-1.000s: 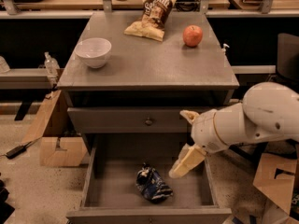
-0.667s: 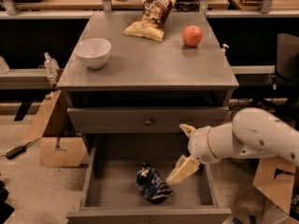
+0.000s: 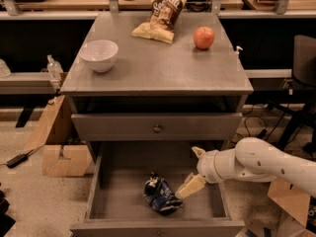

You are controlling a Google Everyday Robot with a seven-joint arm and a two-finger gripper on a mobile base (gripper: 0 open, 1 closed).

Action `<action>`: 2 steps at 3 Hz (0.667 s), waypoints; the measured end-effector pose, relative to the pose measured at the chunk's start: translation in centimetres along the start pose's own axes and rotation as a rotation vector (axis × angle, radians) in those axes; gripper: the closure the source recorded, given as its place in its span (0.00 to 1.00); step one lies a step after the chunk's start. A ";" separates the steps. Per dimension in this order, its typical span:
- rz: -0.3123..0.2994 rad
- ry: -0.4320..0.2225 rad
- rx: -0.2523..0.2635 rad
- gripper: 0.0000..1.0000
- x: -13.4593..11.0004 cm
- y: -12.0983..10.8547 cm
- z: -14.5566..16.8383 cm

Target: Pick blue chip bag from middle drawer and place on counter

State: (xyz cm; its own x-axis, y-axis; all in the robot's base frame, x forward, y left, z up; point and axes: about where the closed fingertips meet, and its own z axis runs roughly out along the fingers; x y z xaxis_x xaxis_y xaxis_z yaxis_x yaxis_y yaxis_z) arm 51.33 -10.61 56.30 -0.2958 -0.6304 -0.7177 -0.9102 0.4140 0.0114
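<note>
Your gripper (image 3: 193,169) sits low in the open middle drawer (image 3: 118,201), right side.
Fingers (image 3: 190,186) apart, lower one just beside the blue chip bag (image 3: 160,196); bag lies near-centre on the drawer floor, below the counter (image 3: 158,68).

My one camera looks down from high up, squarely facing the front of the cabinet (image 3: 113,127). It sits near enough that the worktop (image 3: 158,68) fills the upper half of the view and the open drawer (image 3: 118,199) the lower. My hand (image 3: 190,173) shows at lower right, over the drawer, fingers spread.
</note>
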 end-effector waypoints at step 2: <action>0.059 0.016 0.024 0.00 3.2 -1.2 3.1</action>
State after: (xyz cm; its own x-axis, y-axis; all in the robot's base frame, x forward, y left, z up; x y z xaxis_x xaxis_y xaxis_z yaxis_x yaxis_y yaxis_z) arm 52.35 -11.10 51.85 -0.3532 -0.6147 -0.7052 -0.8839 0.4663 0.0362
